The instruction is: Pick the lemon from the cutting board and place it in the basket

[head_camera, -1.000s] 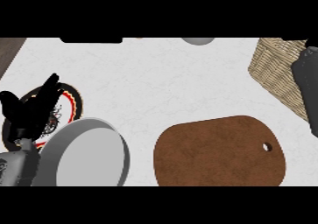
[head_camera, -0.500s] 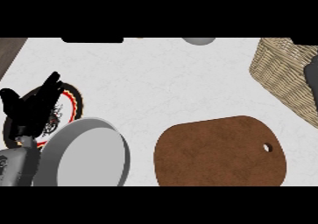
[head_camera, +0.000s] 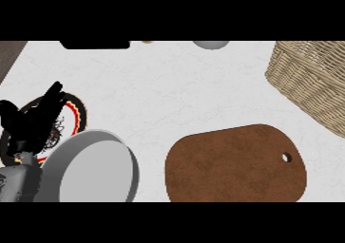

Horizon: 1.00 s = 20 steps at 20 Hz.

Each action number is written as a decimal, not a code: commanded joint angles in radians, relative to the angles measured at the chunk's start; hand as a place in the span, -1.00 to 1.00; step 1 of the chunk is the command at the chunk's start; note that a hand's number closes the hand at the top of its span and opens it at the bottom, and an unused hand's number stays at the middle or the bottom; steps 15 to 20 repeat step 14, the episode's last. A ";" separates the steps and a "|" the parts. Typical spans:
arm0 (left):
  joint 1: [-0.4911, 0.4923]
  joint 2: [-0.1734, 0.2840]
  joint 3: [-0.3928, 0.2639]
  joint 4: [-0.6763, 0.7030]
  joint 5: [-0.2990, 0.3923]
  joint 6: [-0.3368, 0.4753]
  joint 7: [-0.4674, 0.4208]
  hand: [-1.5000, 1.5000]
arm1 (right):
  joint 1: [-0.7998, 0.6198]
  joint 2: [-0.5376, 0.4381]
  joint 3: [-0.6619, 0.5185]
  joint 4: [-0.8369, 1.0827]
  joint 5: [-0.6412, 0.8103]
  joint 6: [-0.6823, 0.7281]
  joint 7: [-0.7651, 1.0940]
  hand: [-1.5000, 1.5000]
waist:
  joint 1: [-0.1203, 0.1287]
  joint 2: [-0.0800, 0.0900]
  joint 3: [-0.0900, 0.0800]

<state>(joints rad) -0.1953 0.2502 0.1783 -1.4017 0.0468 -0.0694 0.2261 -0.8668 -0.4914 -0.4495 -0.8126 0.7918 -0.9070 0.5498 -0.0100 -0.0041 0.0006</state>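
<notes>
1. Head view: the left hand (head_camera: 31, 121) rests open at 9 o'clock, fingers up, holding nothing, over a red-rimmed plate (head_camera: 78, 110).
2. A brown cutting board (head_camera: 234, 166) lies bare at 5 o'clock on the table (head_camera: 167, 85); no lemon shows.
3. The wicker basket (head_camera: 311, 80) sits at 2 o'clock.

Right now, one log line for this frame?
left hand: open, resting over plate | right hand: out of view | cutting board: bare | basket: upper right

Basket (head_camera: 316, 83) cut off at the tabletop's right edge, interior partly in sight; patterned plate (head_camera: 75, 113) largely hidden behind the left robot hand (head_camera: 31, 126); grey bowl (head_camera: 98, 171) and cutting board (head_camera: 234, 166) clipped at the near edge.
</notes>
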 commanded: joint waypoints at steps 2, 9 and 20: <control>0.048 0.012 0.029 0.017 -0.001 0.002 -0.041 0.00 | 0.171 0.030 -0.061 -0.268 -0.144 -0.018 -0.017 -1.00 | -0.029 -0.010 -0.001; 0.051 0.016 0.027 -0.035 0.015 -0.009 0.009 0.00 | 0.549 0.016 -0.097 -0.665 -0.306 0.253 0.051 -1.00 | -0.039 -0.012 -0.001; 0.075 0.033 0.039 -0.083 0.023 -0.017 0.021 0.00 | 0.806 0.005 -0.191 -0.925 -0.490 0.430 0.042 -1.00 | -0.032 -0.009 -0.001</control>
